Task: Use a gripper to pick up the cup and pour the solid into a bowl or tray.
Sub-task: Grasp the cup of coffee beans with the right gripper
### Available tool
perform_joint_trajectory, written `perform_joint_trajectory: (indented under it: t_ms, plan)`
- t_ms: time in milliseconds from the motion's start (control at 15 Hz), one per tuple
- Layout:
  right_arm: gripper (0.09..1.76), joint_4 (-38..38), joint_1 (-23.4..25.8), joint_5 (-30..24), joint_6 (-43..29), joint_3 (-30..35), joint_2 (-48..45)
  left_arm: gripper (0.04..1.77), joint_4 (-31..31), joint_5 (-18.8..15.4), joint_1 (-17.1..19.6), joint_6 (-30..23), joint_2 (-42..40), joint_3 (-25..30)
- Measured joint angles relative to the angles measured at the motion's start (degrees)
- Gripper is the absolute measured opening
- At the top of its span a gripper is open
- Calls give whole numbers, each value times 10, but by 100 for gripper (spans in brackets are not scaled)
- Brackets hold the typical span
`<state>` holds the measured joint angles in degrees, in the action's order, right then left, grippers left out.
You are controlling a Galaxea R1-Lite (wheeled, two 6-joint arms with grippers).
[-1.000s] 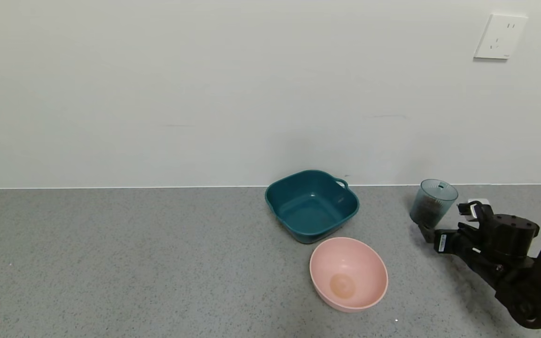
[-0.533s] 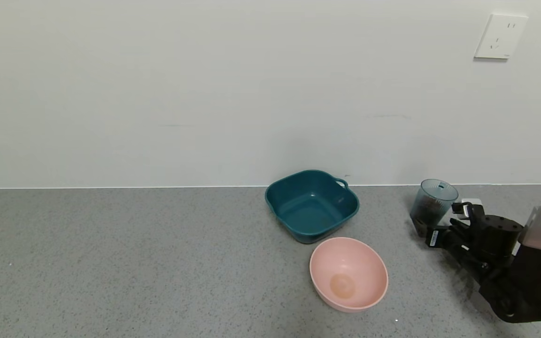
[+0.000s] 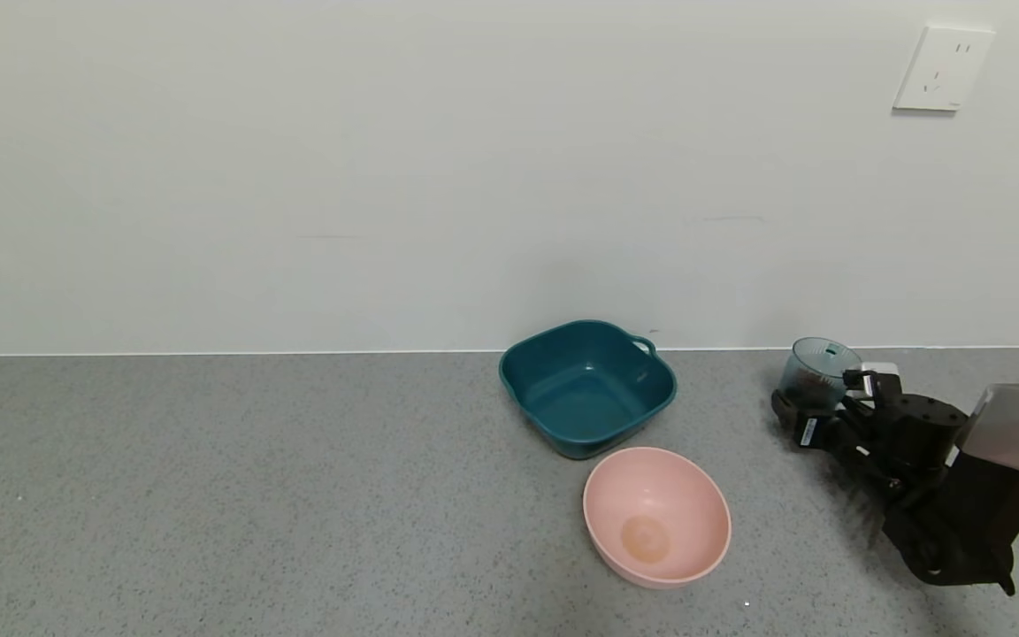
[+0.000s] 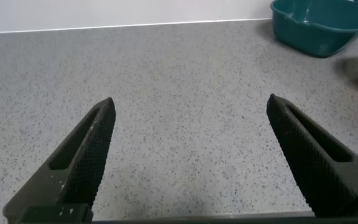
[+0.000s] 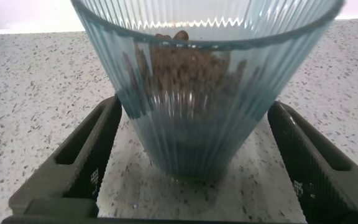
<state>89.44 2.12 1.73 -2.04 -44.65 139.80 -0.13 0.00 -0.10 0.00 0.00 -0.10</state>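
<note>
Right pincer now around cup

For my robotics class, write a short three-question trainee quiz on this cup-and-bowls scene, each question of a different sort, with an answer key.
1. True or false: the right claw has its fingers either side of the ribbed translucent blue-grey plastic cup, not yet closed on it.
2. Multiple choice: the dark reddish-brown bean-like pieces are in: A) the round light-pink plastic bowl; B) the cup; C) the squarish teal plastic tub.
3. Fill in: in the head view, the pink bowl sits ____ the robot than the teal tub.

Key: 1 true; 2 B; 3 nearer. The left claw hangs open over the speckled grey counter.
</note>
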Motion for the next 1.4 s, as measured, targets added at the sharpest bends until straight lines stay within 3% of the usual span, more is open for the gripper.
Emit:
perform_joint_trajectory:
  t_ms: [1400]
  plan:
    - [171, -25, -4, 28, 1, -96, 40, 175, 0, 0, 0, 0, 0, 0]
